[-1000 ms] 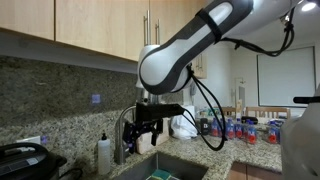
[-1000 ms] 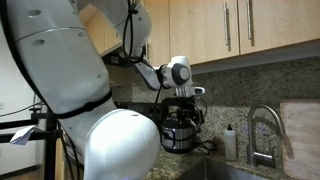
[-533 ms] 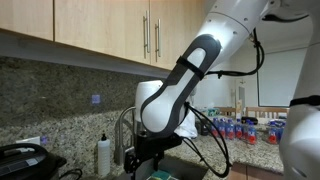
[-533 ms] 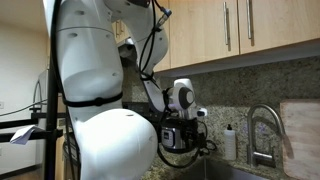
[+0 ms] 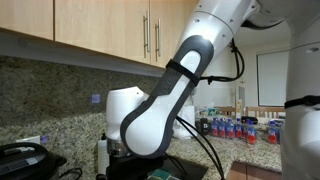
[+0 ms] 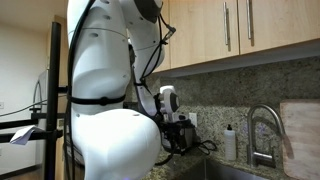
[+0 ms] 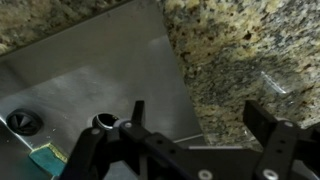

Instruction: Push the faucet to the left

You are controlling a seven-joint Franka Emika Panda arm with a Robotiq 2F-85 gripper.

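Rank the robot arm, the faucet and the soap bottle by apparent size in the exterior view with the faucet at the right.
1. robot arm, by far the largest, partly because it is nearest the camera.
2. faucet, taller than the bottle beside it.
3. soap bottle, the smallest.

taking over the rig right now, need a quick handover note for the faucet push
Gripper: open and empty, hanging over the sink next to the granite counter.
Faucet: stands upright behind the sink with its spout arched. In an exterior view the gripper is clearly apart from it, and the soap bottle sits between them. The wrist view does not show it.
Done: nothing yet, there is no contact with the faucet.
Left: bring the gripper to the faucet, probably clearing the soap bottle, then push it left.
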